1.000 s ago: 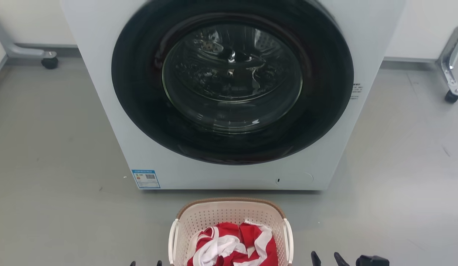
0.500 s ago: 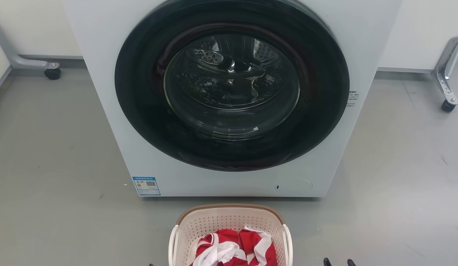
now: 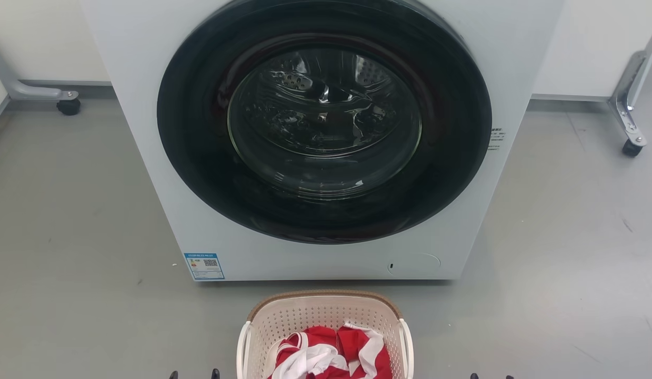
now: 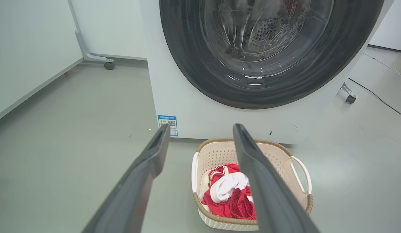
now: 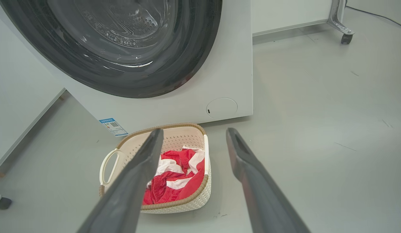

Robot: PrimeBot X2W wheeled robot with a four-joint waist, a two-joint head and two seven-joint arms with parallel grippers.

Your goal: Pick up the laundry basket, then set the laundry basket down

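The laundry basket (image 3: 326, 298), cream with a brown rim and white side handles, stands on the grey floor just in front of the washing machine. Red and white clothes (image 3: 331, 352) lie inside it. The tips of my left gripper (image 3: 194, 375) peek up at the bottom edge, left of the basket, and those of my right gripper (image 3: 490, 376) to its right. Both are apart from the basket. My left gripper (image 4: 202, 129) is open above the laundry basket (image 4: 216, 221). My right gripper (image 5: 194, 132) is open too, with the laundry basket (image 5: 174, 203) below it.
The white washing machine (image 3: 147, 158) with its dark round door (image 3: 326, 126) shut rises right behind the basket. Metal frame legs on casters stand at the far left (image 3: 68, 105) and far right (image 3: 632, 147). A cable (image 4: 381, 100) runs over the floor past the machine.
The head camera has shifted slightly, so the machine and basket sit lower in the picture. Less of the gripper fingertips shows at the bottom edge. The basket stays on the floor.
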